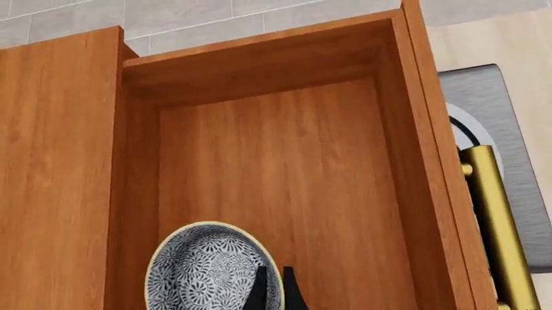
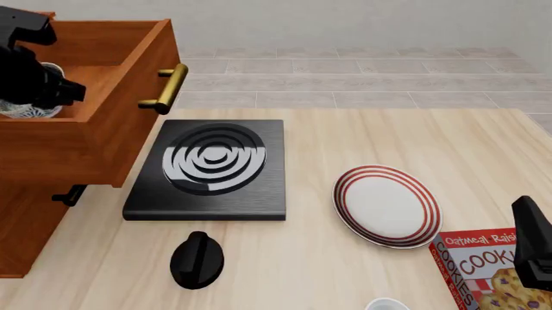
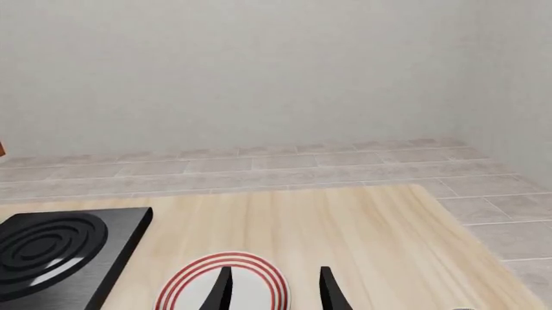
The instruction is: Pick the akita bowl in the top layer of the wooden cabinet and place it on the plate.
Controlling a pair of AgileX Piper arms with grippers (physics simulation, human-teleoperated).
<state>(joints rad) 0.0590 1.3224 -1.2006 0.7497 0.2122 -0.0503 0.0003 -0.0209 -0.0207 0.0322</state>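
Observation:
The wooden cabinet (image 2: 22, 219) stands at the table's left with its top layer (image 2: 52, 142) pulled out, the brass handle (image 2: 164, 88) facing right. The akita bowl (image 1: 203, 271), black-and-white patterned, lies inside that drawer on the orange-brown wood floor (image 1: 285, 181), and a sliver of the bowl (image 2: 24, 111) shows under my left arm. My left gripper (image 1: 274, 290) reaches down into the drawer, its two fingers close together over the bowl's rim. The red-ringed plate (image 2: 386, 205) sits right of centre. My right gripper (image 3: 274, 290) hovers open near the plate (image 3: 258, 287), holding nothing.
A black square stove (image 2: 211, 168) with grey rings lies between cabinet and plate, and a black knob-like object (image 2: 196, 259) lies in front of it. A cookie box (image 2: 483, 274) lies at the front right beside my right arm (image 2: 534, 248). A small white object (image 2: 384, 304) peeks in at the bottom edge.

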